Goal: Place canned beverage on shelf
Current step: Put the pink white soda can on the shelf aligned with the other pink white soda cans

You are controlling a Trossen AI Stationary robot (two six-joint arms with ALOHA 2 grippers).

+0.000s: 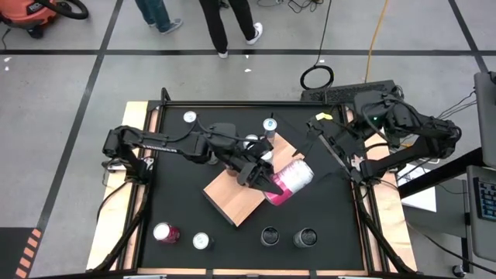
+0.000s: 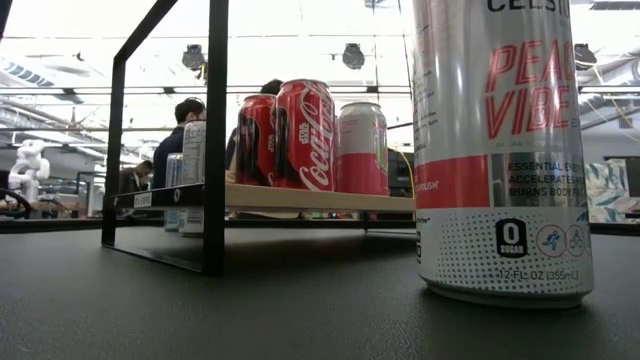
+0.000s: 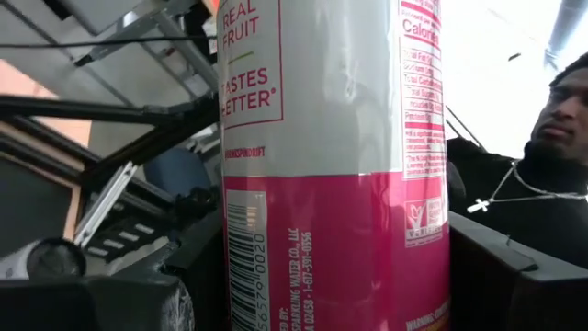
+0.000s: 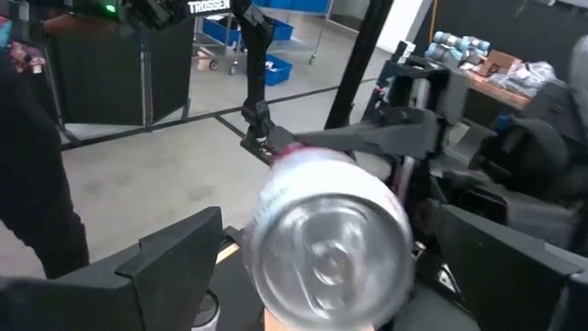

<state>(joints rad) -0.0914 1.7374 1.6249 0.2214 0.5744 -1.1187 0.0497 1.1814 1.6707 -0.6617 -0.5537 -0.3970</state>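
Item: pink-and-white can [image 1: 288, 180]. Seen from above lying on its side, tilted, over the right end of the shelf [image 1: 232, 203]. It is clasped by the left gripper [image 1: 273, 183], whose fingers are spread to the can's width about its body. In the left wrist view the same can [image 3: 335, 165] fills the frame; a barcode and printed label are legible there and in no other view. In the right wrist view its silver end [image 4: 329, 250] faces the camera.

Item: right gripper [image 1: 349, 159]. Seen from above at the table's right side, close to the can's end. Its dark fingers [image 4: 175, 253] stand wide apart on either side of the can's end in the right wrist view; nothing is gripped between them.

Item: shelf. From above, a light-brown board set at an angle in mid-table, partly covered by the left arm. Only the low view shows it raised on a black frame [image 2: 215, 135], with three cans standing on it: two red cans [image 2: 300, 135] and a red-and-white can [image 2: 362, 148].

Item: loose cans on the black table [image 1: 325, 225], seen from above: a red can [image 1: 165, 232] and a silver can [image 1: 202, 241] at the near left, two dark cans [image 1: 287, 236] at the near right, two silver-topped cans [image 1: 190, 118] toward the far edge. The low view is largely taken up by one tall white can [image 2: 500, 150] standing close to the camera.

Item: persons. Legs are visible on the floor beyond the table from above; a person [image 3: 542, 165] shows behind the can in the left wrist view.
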